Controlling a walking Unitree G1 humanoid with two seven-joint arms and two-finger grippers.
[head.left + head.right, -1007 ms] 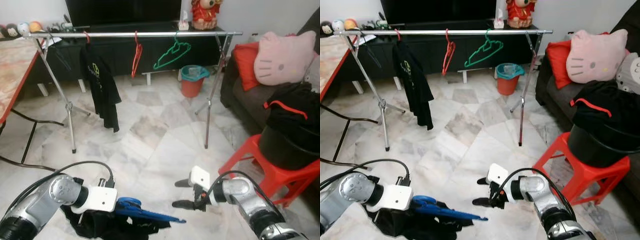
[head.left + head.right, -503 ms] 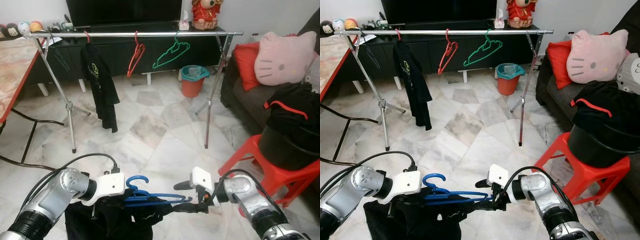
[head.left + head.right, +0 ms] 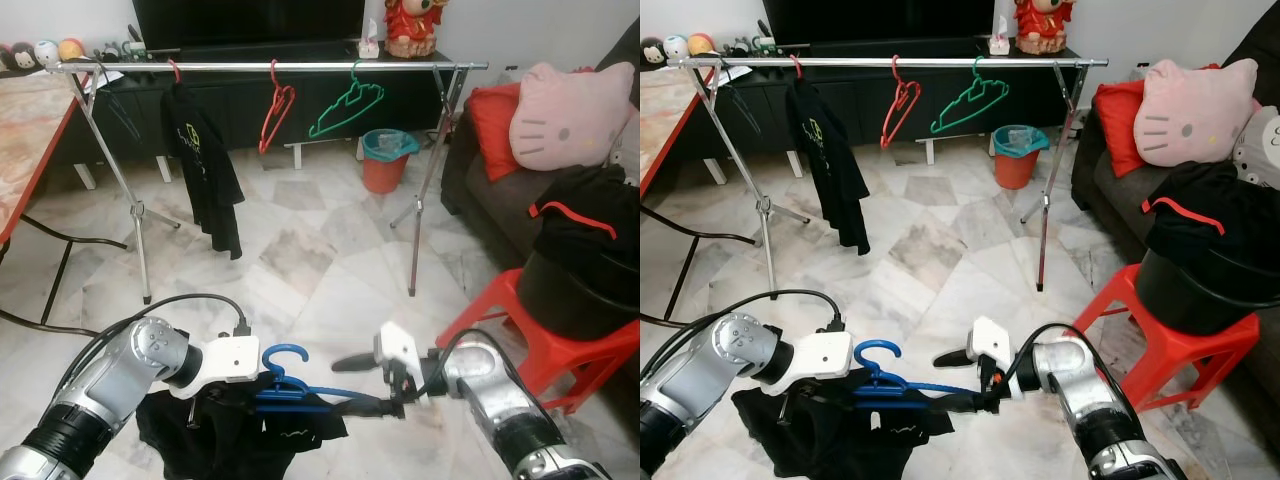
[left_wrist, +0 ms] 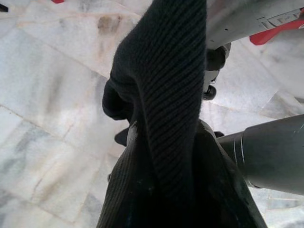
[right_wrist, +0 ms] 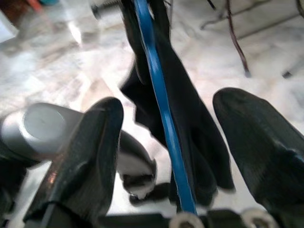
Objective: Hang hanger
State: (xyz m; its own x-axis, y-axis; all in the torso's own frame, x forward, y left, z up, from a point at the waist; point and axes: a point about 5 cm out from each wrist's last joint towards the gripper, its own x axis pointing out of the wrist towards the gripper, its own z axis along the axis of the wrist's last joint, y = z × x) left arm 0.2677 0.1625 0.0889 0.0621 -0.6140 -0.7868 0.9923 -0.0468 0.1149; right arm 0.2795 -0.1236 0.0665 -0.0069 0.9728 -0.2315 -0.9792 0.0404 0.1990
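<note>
**Well above floor: hanger + garment held between both hands, rail well ahead**

Well above the marble floor (image 3: 330, 250), blue hanger (image 3: 290, 385) is held w/ black garment (image 3: 240, 435) draped on it, hook up. Left hand (image 3: 215, 395) is above the cloth at the hanger's neck end; fingers closed on a fold of the fabric. Right hand (image 3: 370, 385) has fingers spread wide, one above and one below the hanger's far arm (right wrist view: blue bar runs between the two fingers (image 5: 80, 161), not pinched).

Risks, as judgement:
- Right hand not clamped → hanger could tip or swing when lifted.
- Garment only draped; may slide off one shoulder.
- Hem hangs loose above floor; could snag.

Room/edges:
- Clothes rail (image 3: 270, 67) well apart, across open floor.
- Rail already carries black shirt (image 3: 205, 165), red hanger (image 3: 275, 110), green hanger (image 3: 345, 102); free stretch betw. green hanger and right post.
- Red stool (image 3: 545, 350) w/ black bin (image 3: 580, 290) just beside right arm: limits swing that side.
- Surface (image 3: 25, 140) edges the left.
</note>
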